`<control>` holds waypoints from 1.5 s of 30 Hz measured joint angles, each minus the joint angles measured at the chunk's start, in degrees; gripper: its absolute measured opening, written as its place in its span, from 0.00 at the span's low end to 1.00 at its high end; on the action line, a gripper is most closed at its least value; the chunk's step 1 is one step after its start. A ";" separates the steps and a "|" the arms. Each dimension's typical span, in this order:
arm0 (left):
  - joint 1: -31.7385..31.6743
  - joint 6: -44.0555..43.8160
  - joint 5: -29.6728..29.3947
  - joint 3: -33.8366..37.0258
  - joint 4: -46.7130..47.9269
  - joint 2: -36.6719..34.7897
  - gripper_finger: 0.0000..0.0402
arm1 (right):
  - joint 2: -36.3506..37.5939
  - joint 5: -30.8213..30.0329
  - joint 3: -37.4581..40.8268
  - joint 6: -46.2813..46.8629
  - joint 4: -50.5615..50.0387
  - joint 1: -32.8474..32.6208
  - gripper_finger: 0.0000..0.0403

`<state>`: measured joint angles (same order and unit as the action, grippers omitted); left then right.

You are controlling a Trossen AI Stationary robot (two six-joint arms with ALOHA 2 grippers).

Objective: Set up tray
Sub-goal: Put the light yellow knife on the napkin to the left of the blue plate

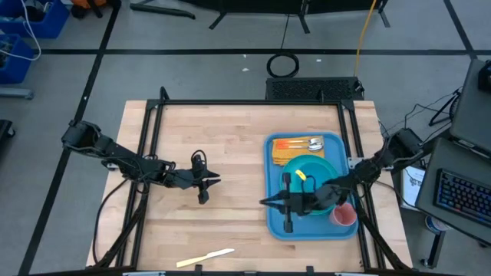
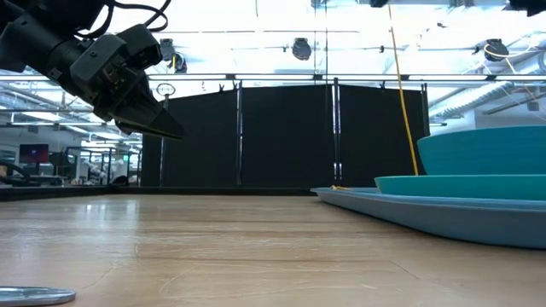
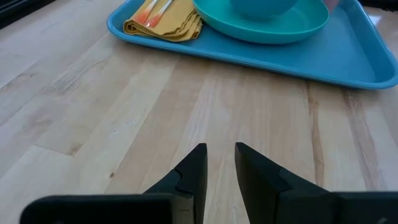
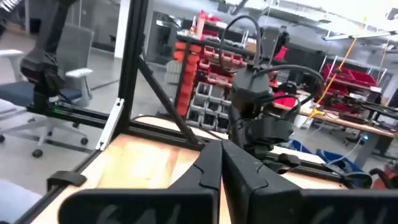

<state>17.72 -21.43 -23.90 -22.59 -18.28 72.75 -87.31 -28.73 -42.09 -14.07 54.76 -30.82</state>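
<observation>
From here I count one tray (image 1: 275, 222), one plate (image 1: 322, 170), one bowl (image 1: 328, 193), one cup (image 1: 344, 216), one napkin (image 1: 285, 150), one knife (image 1: 205, 257), and two claws (image 1: 210, 181) (image 1: 268, 203).

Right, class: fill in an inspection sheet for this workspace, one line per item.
Surface: pale wooden table, black frame.
Job's things: blue tray at right, holding turquoise plate, bowl, yellow napkin with cutlery, pink cup.
Clutter: pale knife at near edge.
Grippers: left gripper over table middle, slightly open; right gripper over tray, shut, empty.
Cables: yellow cord beyond the table.
Surroundings: keyboard at right.
</observation>
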 joint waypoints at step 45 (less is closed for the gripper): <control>4.02 -17.10 25.55 -0.61 4.57 0.00 0.21 | 48.08 -20.79 41.10 -2.10 16.09 1.96 0.00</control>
<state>21.74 -38.53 1.65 -23.20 -13.71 72.75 -39.22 -49.52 -0.99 -16.16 70.85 -28.86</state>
